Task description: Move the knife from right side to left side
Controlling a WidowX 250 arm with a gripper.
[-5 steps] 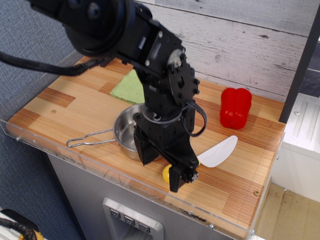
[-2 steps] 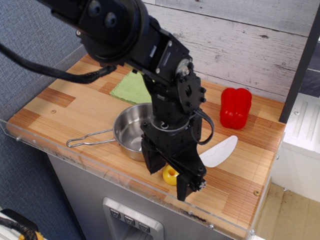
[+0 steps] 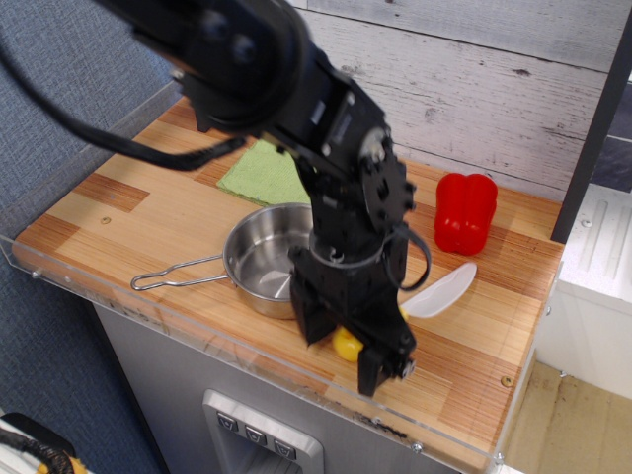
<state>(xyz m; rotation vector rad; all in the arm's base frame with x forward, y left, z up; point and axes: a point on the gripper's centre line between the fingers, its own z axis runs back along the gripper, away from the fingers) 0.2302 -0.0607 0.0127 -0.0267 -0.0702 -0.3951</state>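
The knife lies at the front right of the wooden board. Its yellow handle (image 3: 346, 344) shows between my fingers, and its curved white blade (image 3: 441, 291) sticks out to the right, turned partly onto its edge. My black gripper (image 3: 346, 351) reaches down from above, with one finger on each side of the handle, shut on it. Most of the handle is hidden by the gripper. The knife's tip still looks close to the board.
A steel pan (image 3: 259, 259) with a wire handle (image 3: 178, 272) sits just left of the gripper. A green cloth (image 3: 257, 173) lies behind it. A red toy pepper (image 3: 464, 212) stands at the back right. A clear plastic lip (image 3: 197, 331) edges the board's front.
The gripper has shifted slightly right and lower, and its fingers have closed in on the yellow handle. The white blade has tilted and swung a little up and to the right.
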